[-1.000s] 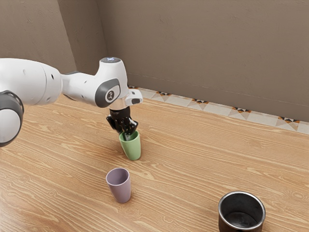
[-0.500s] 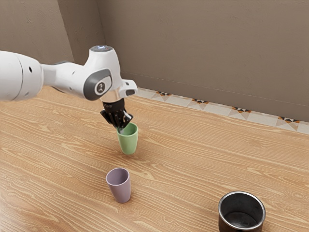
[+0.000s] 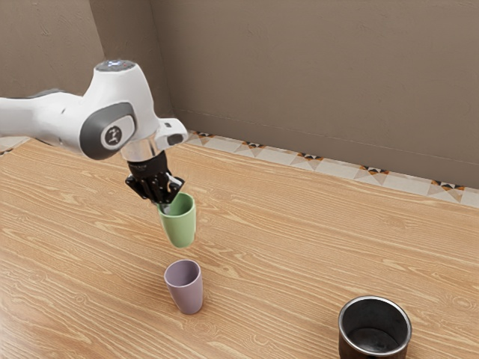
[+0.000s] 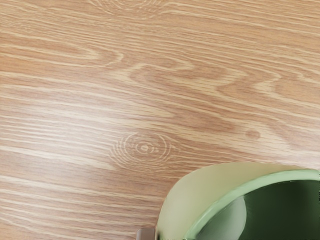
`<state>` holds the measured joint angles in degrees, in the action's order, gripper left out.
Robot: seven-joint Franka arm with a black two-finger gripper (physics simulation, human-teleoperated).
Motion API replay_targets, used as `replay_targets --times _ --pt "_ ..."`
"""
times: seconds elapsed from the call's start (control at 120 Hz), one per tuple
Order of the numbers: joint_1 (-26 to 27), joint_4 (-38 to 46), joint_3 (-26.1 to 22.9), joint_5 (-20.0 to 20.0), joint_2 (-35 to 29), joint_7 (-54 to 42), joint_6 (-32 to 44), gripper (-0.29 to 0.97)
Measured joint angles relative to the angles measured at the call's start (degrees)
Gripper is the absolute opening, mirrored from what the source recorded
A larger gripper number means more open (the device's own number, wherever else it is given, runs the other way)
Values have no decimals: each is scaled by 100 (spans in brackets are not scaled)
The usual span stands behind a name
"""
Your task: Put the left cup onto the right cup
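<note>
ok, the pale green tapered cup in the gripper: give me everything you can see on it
The pale green tapered cup is handleless, matte and plastic-looking, with a darker green inside that looks empty. The black two-finger gripper is shut on its rim. It hangs mouth up, slightly tilted, apparently clear of the wooden table. In the exterior view it sits just above the lilac cup, not touching it.

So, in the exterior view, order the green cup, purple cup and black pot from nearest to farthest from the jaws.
1. The green cup: gripped at its rim by the jaws.
2. The purple cup: on the table, below the green cup.
3. The black pot: far off, at the view's lower right.
</note>
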<state>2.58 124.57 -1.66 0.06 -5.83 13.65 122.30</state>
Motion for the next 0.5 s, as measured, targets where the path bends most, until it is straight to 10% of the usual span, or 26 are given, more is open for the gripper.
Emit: replay_targets --times 0.5 --pt "96 866 -202 -256 -759 957 -28 -11"
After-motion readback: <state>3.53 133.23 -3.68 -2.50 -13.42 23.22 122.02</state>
